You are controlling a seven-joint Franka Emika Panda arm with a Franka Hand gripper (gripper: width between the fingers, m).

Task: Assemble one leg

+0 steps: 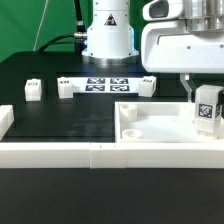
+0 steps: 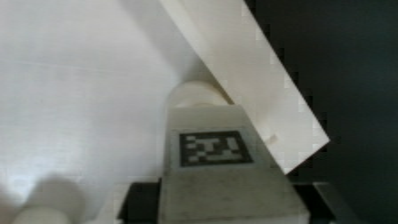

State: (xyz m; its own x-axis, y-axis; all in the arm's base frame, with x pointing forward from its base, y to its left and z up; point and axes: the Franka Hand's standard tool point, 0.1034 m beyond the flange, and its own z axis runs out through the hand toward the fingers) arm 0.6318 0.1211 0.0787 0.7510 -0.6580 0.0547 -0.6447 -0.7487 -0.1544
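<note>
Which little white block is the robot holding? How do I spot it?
Find the flat white panel at the front of the black table, on the exterior view's right. Above its right edge hangs the gripper, and between its fingers stands the leg. It alone is held and shows a black-and-white square tag; the other small white blocks sit back by the marker board.

The leg point(image 1: 207, 108) is seen as smooth white plastic, matt, with a black-and-white tag printed flat on one face. The same smooth white plastic is shown on the square panel point(image 1: 165, 125), and little shine is caught there. The surface point(image 1: 60, 120) is rendered black and matt. The marker board point(image 1: 105, 84) is read as thin, white and matt. A glossy white shell is noted on the arm base point(image 1: 108, 35).
</note>
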